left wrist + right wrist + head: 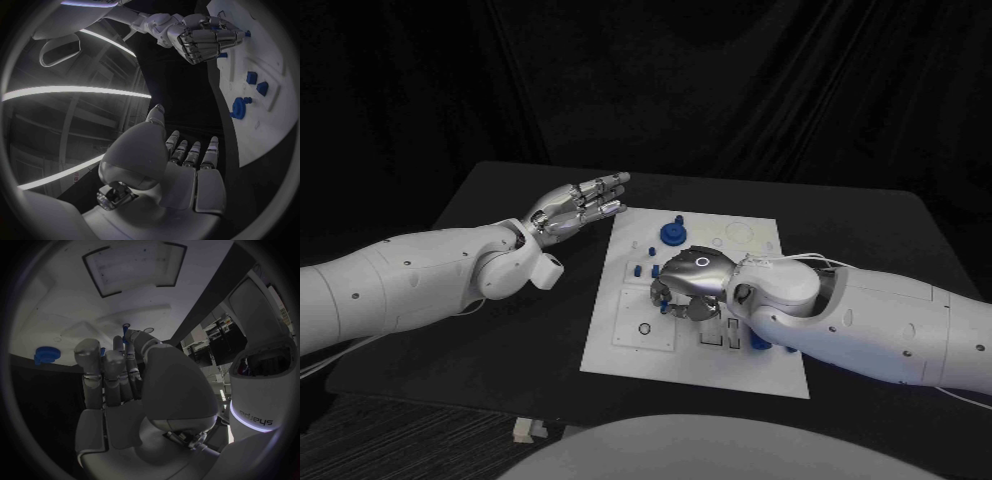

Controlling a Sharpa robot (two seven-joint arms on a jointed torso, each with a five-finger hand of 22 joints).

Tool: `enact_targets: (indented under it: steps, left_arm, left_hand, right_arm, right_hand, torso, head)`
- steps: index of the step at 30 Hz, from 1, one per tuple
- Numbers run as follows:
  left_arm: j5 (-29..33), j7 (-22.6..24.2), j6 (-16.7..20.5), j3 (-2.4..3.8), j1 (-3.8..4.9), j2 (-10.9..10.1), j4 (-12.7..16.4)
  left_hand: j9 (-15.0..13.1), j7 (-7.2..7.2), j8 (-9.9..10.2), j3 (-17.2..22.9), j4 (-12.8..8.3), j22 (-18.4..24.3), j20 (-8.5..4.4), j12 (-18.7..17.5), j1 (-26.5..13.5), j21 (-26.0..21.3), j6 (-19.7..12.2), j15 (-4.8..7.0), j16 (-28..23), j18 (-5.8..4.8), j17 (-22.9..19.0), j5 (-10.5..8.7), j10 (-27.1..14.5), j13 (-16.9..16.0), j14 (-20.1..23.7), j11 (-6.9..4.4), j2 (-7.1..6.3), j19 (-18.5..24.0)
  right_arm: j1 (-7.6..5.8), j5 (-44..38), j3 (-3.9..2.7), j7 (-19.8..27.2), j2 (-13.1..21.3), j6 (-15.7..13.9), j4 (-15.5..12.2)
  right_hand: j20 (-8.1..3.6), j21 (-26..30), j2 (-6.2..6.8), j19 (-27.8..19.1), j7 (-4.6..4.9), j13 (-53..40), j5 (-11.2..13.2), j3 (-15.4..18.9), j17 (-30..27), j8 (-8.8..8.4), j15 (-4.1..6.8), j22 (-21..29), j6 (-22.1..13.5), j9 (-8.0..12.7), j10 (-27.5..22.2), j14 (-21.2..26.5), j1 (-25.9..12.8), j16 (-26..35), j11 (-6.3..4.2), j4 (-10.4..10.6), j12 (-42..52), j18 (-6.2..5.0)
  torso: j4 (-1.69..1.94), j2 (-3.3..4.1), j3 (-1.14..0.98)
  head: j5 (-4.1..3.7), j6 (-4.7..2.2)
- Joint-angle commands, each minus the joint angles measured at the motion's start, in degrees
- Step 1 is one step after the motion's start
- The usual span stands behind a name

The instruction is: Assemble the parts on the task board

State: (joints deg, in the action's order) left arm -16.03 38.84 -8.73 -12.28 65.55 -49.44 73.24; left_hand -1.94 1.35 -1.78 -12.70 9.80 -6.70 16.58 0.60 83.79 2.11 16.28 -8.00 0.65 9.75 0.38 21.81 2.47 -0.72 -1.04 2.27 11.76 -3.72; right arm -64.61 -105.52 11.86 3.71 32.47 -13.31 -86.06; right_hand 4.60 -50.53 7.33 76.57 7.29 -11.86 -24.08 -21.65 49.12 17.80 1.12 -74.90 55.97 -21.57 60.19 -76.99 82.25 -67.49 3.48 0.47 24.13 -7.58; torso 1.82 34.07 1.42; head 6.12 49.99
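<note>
- A black bench [516, 340] stands before a dark curtain, and the white task board [733, 370] lies flat in its middle.
- The left hand [574, 208] hovers over the bare bench just beside the task board's far left corner, palm turned toward the board, clear of it.
- Its fingers [190, 152] lie straight and side by side, released, with nothing in them; the left wrist view shows the same flat palm with the board's edge running past it.
- The right hand [692, 280] is down over the middle of the task board, its back turned up toward the head camera.
- Its fingers [106, 375] are curled in toward the board; in the left wrist view the same hand [203, 37] appears bunched over the board with bits of blue at its fingertips.
- Whether those fingers are grasping a part or only pressing beside one cannot be told, as the fingertips hide the contact.
- A round blue part with a short stem [674, 234] stands on the task board just beyond the right hand, toward the board's far edge.
- Small blue parts [643, 267] sit on the task board just left of the right hand.
- More blue parts [759, 343] show at the board's near side, beside the right wrist.
- Dark printed outlines [645, 329] mark the near middle part of the task board.
</note>
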Motion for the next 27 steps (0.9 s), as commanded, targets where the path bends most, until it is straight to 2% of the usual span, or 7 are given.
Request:
enact_targets:
  steps: [1, 12, 27]
  left_arm:
    - [0.4, 4.6, -0.8, 0.06, -0.08, 0.1, 0.0]
    - [0.4, 4.1, -1.0, 0.06, -0.1, 0.2, -0.2]
    - [0.4, 3.5, -1.4, 0.06, -0.2, 0.4, -0.4]
  left_hand:
    - [-0.1, 0.37, -0.3, 0.0, 0.2, 0.0, 0.16, 0.1, -0.1, -0.2, -0.1, -0.06, -0.2, 0.05, -0.1, 0.28, 0.2, 0.1, 0.2, -0.14, 0.34, 0.2]
    - [0.0, 0.3, -0.3, 0.0, 0.2, 0.0, 0.17, 0.1, -0.1, -0.2, -0.3, -0.09, -0.2, 0.06, -0.1, 0.25, 0.1, 0.1, 0.2, -0.06, 0.32, 0.2]
    - [0.0, 0.23, -0.3, 0.0, 0.2, -0.1, 0.18, 0.1, -0.1, -0.2, -0.3, -0.12, -0.2, 0.07, -0.1, 0.23, 0.1, 0.1, 0.2, 0.01, 0.32, 0.1]
  right_arm:
    - [0.27, -0.5, 0.01, -1.2, 0.1, 0.3, 0.0]
    - [0.34, -0.5, 0.01, -1.4, 0.4, 0.6, -0.3]
    - [0.37, -0.5, 0.01, -1.6, 0.9, 1.0, -0.7]
  right_hand:
    - [0.35, -0.2, 0.24, -0.1, -0.05, -0.1, -0.4, -0.2, -0.1, -0.37, -0.25, -6.0, 0.5, 0.0, 0.3, -0.3, 0.1, -0.3, 0.08, -0.2, -0.2, 0.67]
    - [0.35, -0.2, 0.22, -0.1, -0.04, -0.1, -0.6, -0.3, -0.3, -0.55, -0.24, -6.0, 0.6, 0.0, 0.4, -0.2, 0.3, -0.2, 0.08, -0.4, -0.3, 0.65]
    - [0.36, -0.1, 0.23, -0.2, -0.04, -0.1, -0.7, -0.4, -0.3, -0.6, -0.24, -6.0, 0.6, 0.1, 0.4, -0.2, 0.3, -0.2, 0.09, -0.5, -0.3, 0.63]
  torso:
    - [0.0, 0.0, 0.01]
    - [-0.02, 0.02, -0.02]
    - [-0.04, 0.01, -0.01]
  head:
    - [0.02, 0.01]
    - [-0.03, 0.01]
    - [0.4, 0.01]
